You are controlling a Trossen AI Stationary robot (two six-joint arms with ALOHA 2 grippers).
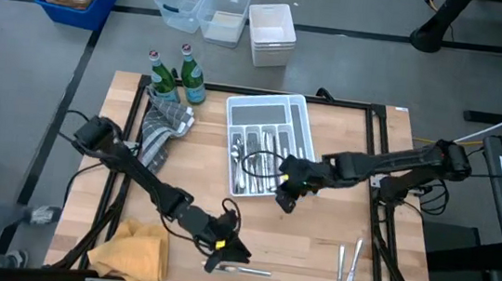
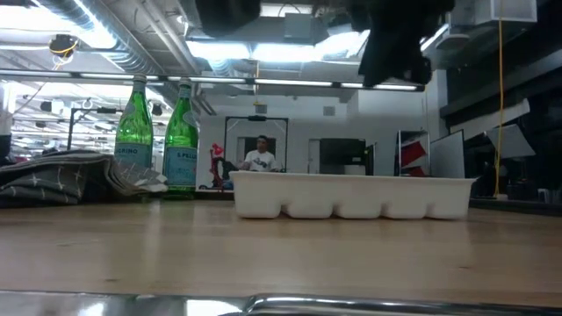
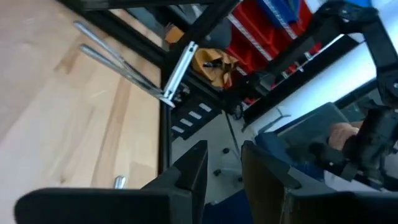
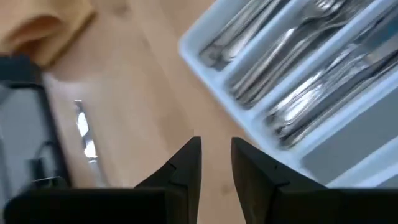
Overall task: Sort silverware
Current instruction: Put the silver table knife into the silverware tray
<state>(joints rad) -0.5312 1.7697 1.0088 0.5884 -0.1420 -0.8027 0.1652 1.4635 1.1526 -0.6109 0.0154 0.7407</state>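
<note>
Nearest, loose silverware (image 1: 348, 270) lies at the table's (image 1: 316, 232) front edge. Left claw (image 1: 220, 254), fingers narrowly parted and empty, hangs beside one piece (image 1: 249, 270). Right claw (image 1: 286, 198), likewise slightly parted and holding nothing, hovers at the white tray's (image 1: 298, 103) near corner; sorted silverware lies in some of its compartments. Farther: grey cloth (image 1: 160, 131), green bottles (image 1: 177, 75).

Shiny metal silverware (image 1: 264, 151) in a smooth white plastic tray (image 1: 302, 118) on a matt wooden table (image 1: 315, 241).
</note>
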